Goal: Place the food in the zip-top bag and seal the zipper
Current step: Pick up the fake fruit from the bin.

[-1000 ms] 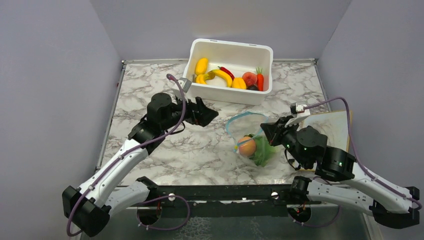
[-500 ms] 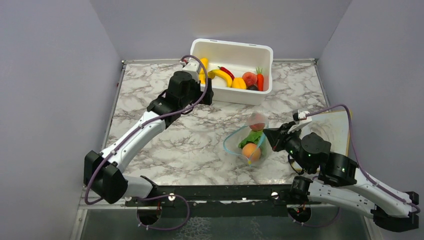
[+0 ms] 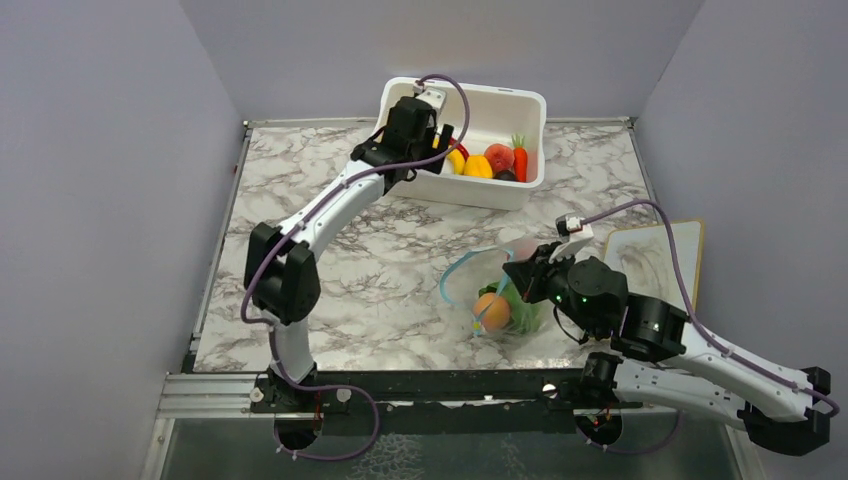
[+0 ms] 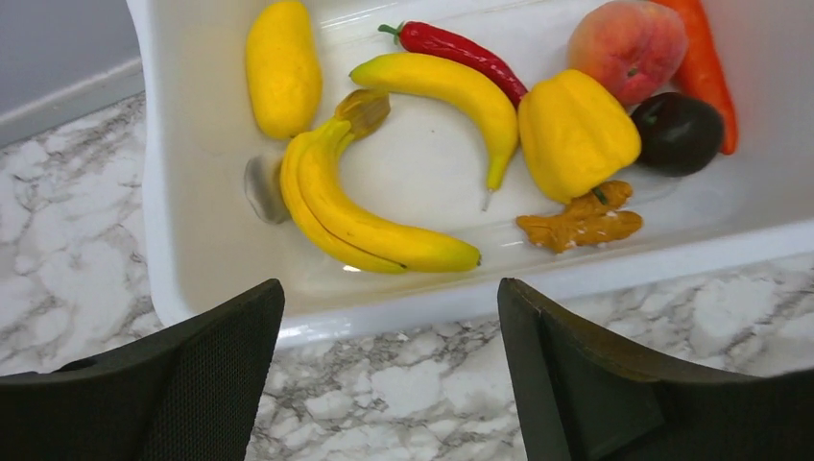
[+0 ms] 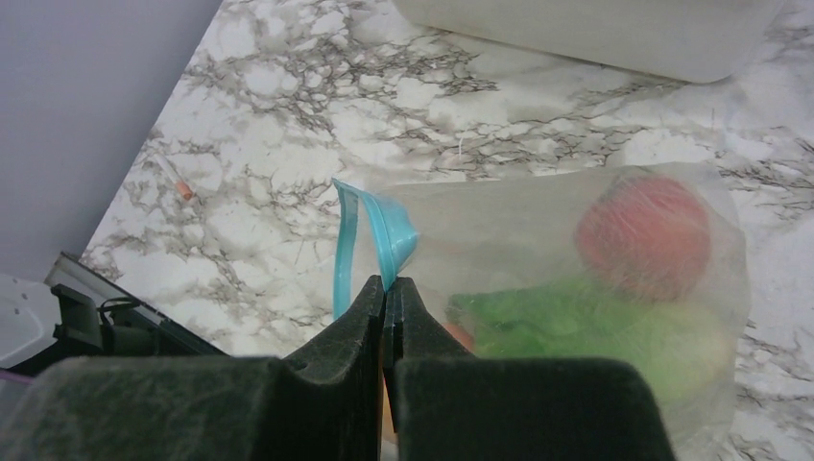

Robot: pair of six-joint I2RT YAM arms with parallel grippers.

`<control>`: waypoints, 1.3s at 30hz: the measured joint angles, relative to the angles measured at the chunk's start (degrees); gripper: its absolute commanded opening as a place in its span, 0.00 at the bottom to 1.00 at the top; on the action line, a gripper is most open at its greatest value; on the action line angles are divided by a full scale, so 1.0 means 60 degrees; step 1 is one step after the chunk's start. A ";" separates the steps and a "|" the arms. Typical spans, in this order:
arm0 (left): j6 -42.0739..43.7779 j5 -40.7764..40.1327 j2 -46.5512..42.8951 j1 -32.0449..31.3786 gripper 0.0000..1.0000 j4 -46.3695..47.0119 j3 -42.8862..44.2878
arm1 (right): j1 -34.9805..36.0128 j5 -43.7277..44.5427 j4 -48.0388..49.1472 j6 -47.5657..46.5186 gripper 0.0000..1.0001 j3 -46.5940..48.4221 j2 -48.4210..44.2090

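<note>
The clear zip-top bag [image 3: 500,285] lies on the marble table with its mouth open, holding an orange peach [image 3: 492,310] and green lettuce [image 3: 522,303]. My right gripper [image 3: 515,272] is shut on the light-blue zipper [image 5: 370,240] at the mouth's rim; the wrist view shows a pink peach [image 5: 643,230] and lettuce [image 5: 576,322] through the plastic. My left gripper [image 3: 425,125] is open and empty above the near left edge of the white tub [image 3: 500,95]. In the tub lie a yellow oval fruit [image 4: 281,67], bananas [image 4: 365,211], a yellow pepper [image 4: 576,134] and a peach [image 4: 629,48].
The tub also holds a red chili [image 4: 461,48], a carrot [image 4: 706,67], a dark plum [image 4: 677,133] and a ginger piece [image 4: 581,219]. A pale board [image 3: 655,255] lies at the table's right edge. Grey walls enclose three sides.
My left arm has swung from the table's middle back to the tub, open. The right gripper has kept hold of the zipper and the bag has shifted and turned with it.
</note>
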 measured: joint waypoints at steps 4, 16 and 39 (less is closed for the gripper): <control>0.0943 -0.0189 0.1421 0.0164 0.65 -0.0393 0.1271 | 0.0000 -0.0393 0.0175 -0.0135 0.01 0.0120 0.0328; 0.2896 -0.0186 0.4739 0.1089 0.68 -0.0889 0.5359 | 0.0004 -0.0845 0.0302 -0.0240 0.01 0.0648 0.0827; 0.4426 -0.0266 0.7960 0.1661 0.72 0.0503 0.7293 | 0.0000 -0.0834 0.0229 -0.0299 0.01 0.1395 0.1945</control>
